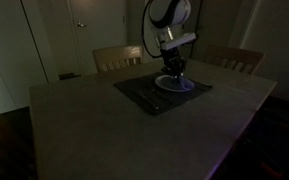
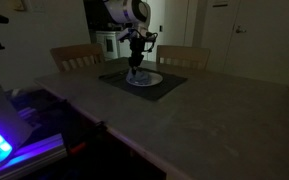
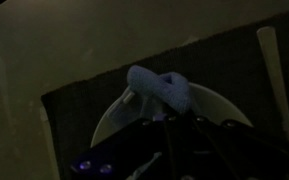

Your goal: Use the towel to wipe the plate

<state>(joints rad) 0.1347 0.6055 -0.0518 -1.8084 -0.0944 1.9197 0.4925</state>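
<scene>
A white plate (image 1: 176,85) sits on a dark placemat (image 1: 144,94) on the table; it shows in both exterior views (image 2: 144,78) and in the wrist view (image 3: 219,105). My gripper (image 1: 172,74) points down at a slant onto the plate (image 2: 135,70). It is shut on a bluish towel (image 3: 164,88), which hangs bunched from the fingers and rests on the plate. The fingertips are hidden by the towel and the dark gripper body.
The placemat lies on a beige table (image 1: 104,130). Two wooden chairs (image 1: 117,57) (image 1: 234,58) stand behind the table. A light wooden utensil (image 3: 272,70) lies on the placemat beside the plate. The room is dim.
</scene>
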